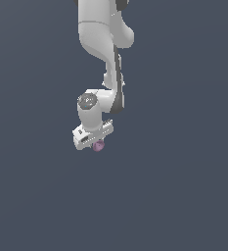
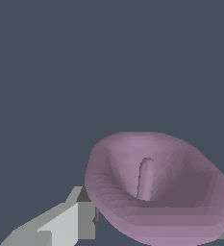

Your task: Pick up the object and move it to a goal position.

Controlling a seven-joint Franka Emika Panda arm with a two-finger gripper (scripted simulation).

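Note:
The object [image 1: 99,145] is a small pinkish-purple lumpy blob that peeks out from under the white gripper [image 1: 96,143] in the exterior view. In the wrist view the object [image 2: 156,192] looms large, with a darker hollow and a small ridge in its middle. It sits between the gripper's grey-white fingers [image 2: 68,226], one pressed against its side, the other only a sliver at the frame edge. The gripper [image 2: 156,233] is shut on the object. The fingertips themselves are hidden in the exterior view.
The white arm [image 1: 103,44] comes down from the top of the exterior view. Around it there is only a plain dark blue-grey surface [image 1: 184,196], with no other objects or goal marker showing.

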